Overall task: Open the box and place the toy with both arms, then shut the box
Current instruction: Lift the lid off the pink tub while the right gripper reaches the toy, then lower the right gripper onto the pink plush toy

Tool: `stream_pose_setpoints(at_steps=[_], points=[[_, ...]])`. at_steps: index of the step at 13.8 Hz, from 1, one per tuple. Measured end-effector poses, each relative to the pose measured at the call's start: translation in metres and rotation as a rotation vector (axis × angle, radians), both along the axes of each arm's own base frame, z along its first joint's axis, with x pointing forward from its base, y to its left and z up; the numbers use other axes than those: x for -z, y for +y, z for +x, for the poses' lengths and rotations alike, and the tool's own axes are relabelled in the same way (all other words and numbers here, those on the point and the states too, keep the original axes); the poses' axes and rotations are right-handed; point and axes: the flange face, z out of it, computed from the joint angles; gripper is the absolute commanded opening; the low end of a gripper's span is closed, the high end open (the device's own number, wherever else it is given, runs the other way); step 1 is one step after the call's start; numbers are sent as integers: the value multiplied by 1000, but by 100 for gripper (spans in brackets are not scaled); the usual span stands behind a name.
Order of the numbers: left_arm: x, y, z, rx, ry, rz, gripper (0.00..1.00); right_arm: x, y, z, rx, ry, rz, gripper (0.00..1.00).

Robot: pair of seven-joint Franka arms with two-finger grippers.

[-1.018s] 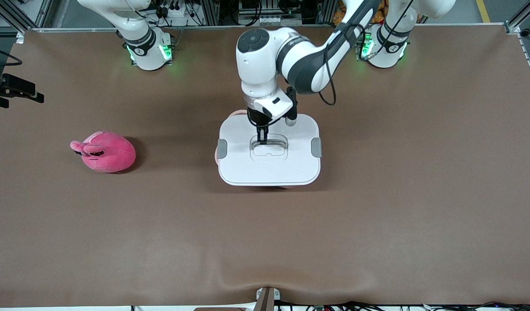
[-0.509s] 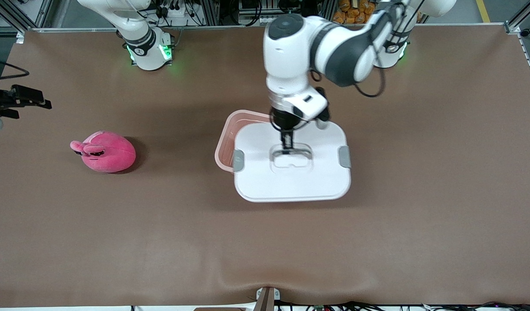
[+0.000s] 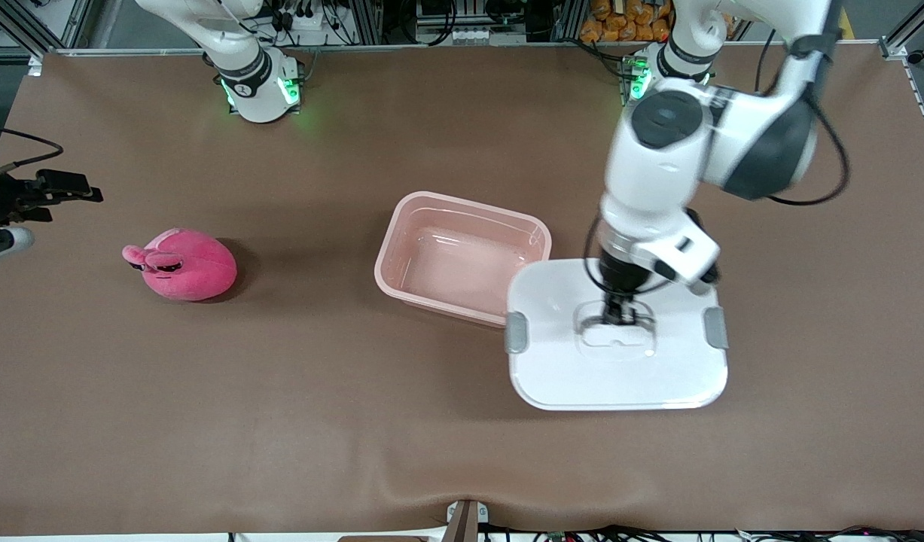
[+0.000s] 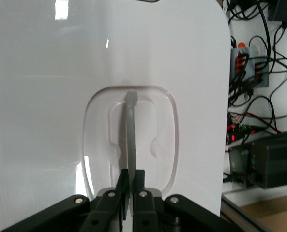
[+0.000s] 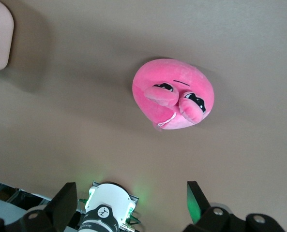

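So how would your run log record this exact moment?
left gripper: shut on lid, beside open box | right gripper: open, over toy

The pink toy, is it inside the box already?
No. The toy lies on the table toward the right arm's end, apart from the open, empty box, while the left gripper holds the lid.

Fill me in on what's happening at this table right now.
The left gripper is shut on the handle of the white lid and holds it over the table beside the pink tub, toward the left arm's end. The tub stands open and empty. The pink plush toy lies on the table toward the right arm's end, untouched, with the right gripper open above it.
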Motion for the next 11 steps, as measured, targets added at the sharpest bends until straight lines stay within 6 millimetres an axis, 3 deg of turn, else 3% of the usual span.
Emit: stream_pose_setpoints(at_steps=[4, 7, 11], points=[[30, 61, 33, 23, 35, 11, 0, 24, 9, 3, -54, 23, 20, 100], [36, 95, 44, 32, 50, 25, 0, 43, 18, 9, -142, 1, 45, 100], [46, 115, 46, 14, 71, 31, 0, 72, 34, 12, -261, -21, 65, 100]])
